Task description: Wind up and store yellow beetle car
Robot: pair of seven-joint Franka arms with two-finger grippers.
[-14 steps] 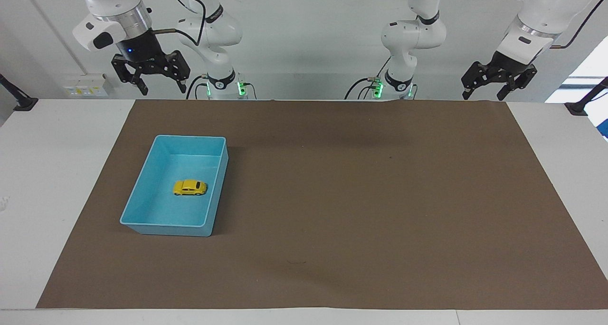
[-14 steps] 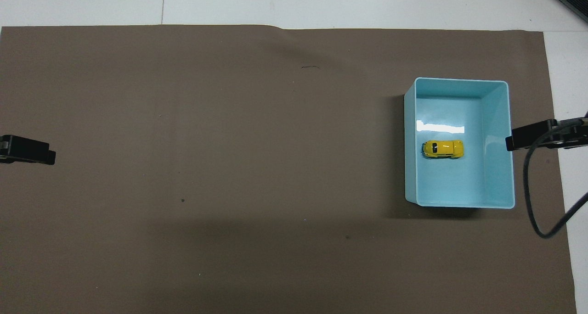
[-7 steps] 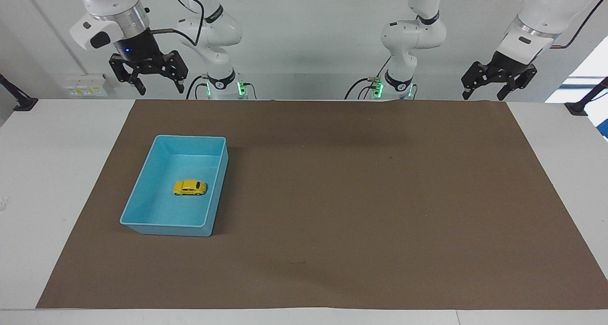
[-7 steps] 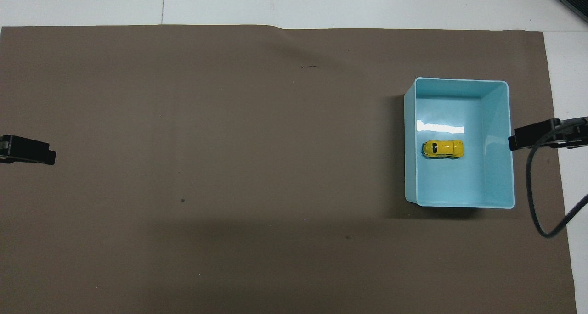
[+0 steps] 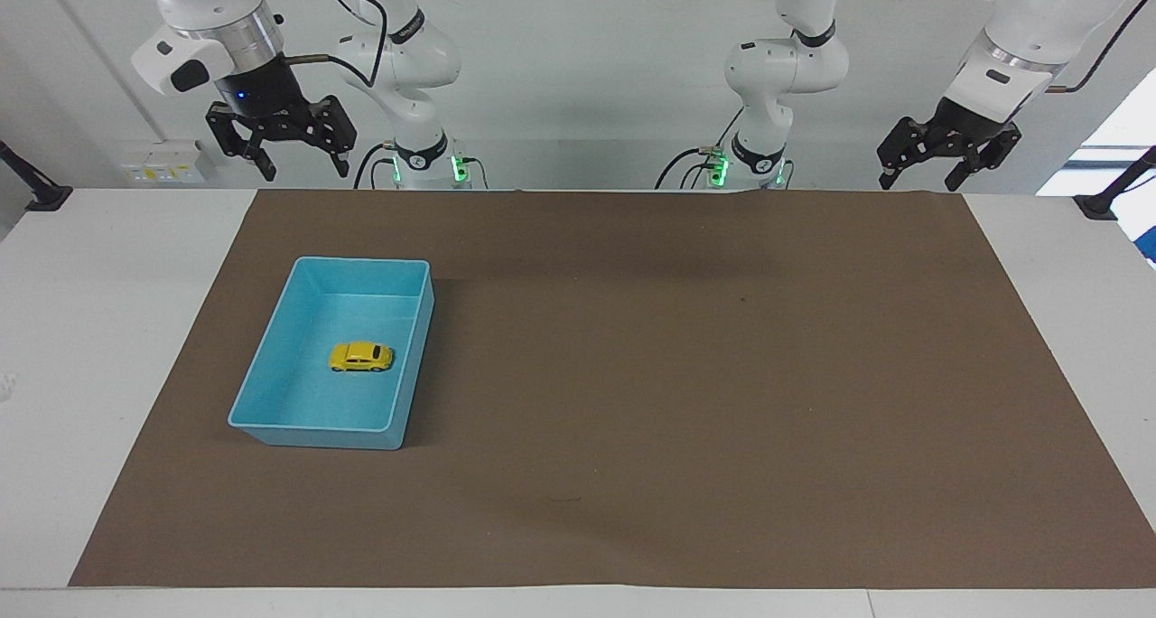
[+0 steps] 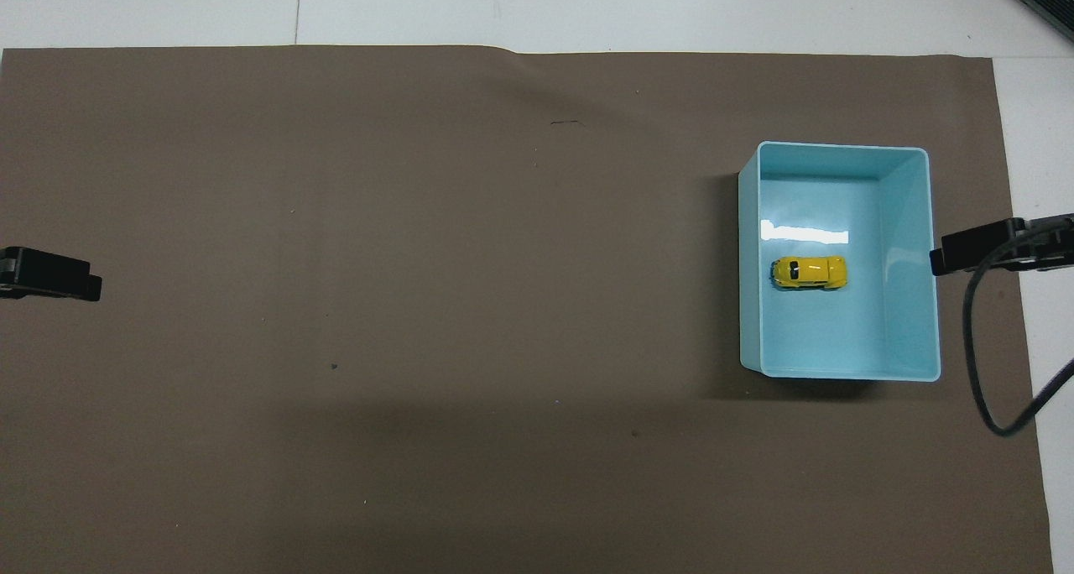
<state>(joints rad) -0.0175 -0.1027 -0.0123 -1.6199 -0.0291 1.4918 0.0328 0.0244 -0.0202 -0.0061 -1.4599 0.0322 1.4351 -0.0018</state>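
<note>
The yellow beetle car (image 5: 361, 357) (image 6: 809, 273) rests on its wheels inside a light blue bin (image 5: 262, 374) (image 6: 910, 221) toward the right arm's end of the table. My right gripper (image 5: 305, 162) hangs open and empty, high up over the right arm's end of the mat, clear of the bin. In the overhead view only one of its fingertips (image 6: 973, 249) shows, beside the bin's rim. My left gripper (image 5: 919, 177) waits open and empty, raised over the left arm's end of the mat. One of its fingertips (image 6: 54, 275) shows at the overhead view's edge.
A brown mat (image 5: 686, 374) (image 6: 419, 305) covers most of the white table (image 5: 81, 329). A black cable (image 6: 977, 373) loops down from the right arm beside the bin.
The right gripper has hardly moved. The car, the bin and the left arm have not moved.
</note>
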